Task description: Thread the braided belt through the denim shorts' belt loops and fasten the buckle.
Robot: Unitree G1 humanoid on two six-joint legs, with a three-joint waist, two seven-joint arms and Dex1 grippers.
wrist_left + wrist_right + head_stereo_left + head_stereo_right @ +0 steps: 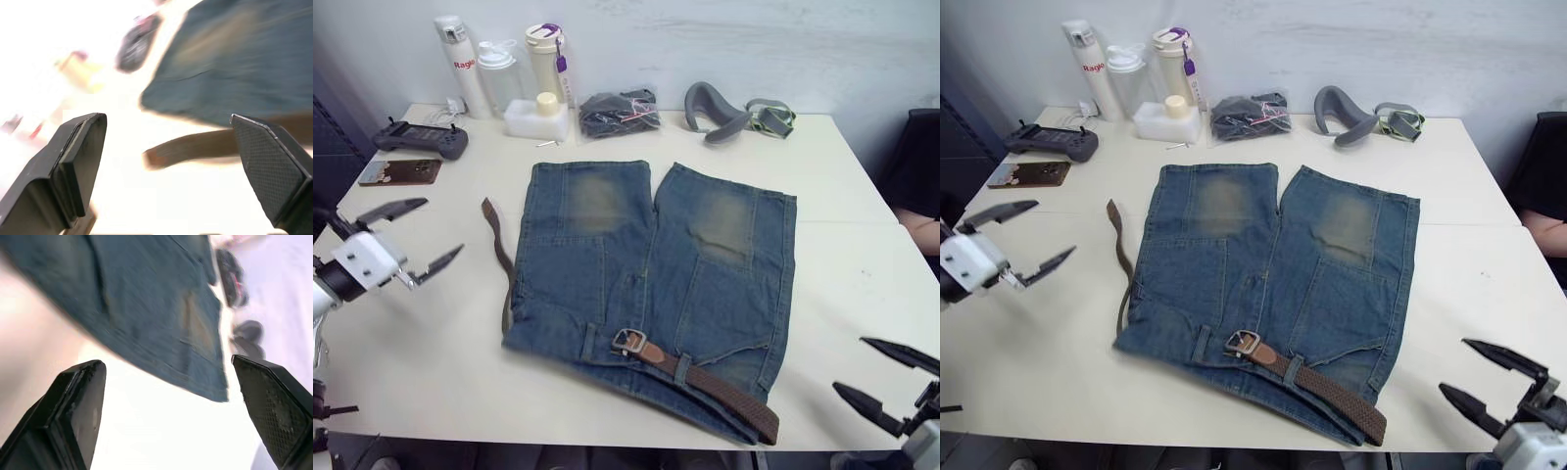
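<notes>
The denim shorts point(646, 284) lie flat in the middle of the white table point(421, 343), waistband toward me, faded patches on both legs. The braided belt point(724, 392) runs along the waistband through belt loops point(682, 368); its silver buckle point(628, 342) rests near the waistband's centre. Its other end point(495, 245) trails off the shorts' left side onto the table, also seen as a brown strap point(195, 144). My left gripper point(419, 240) hovers open to the left of that trailing end. Near the table's front right corner my right gripper point(886, 377) is open, apart from the shorts point(146, 308).
Along the far edge stand three bottles point(504, 69), a white box point(536, 117), a dark bundle in a clear bag point(619, 113) and a grey padded strap point(715, 113). A controller point(421, 139) and a phone point(399, 172) lie far left. A person's arm point(920, 230) shows at the right.
</notes>
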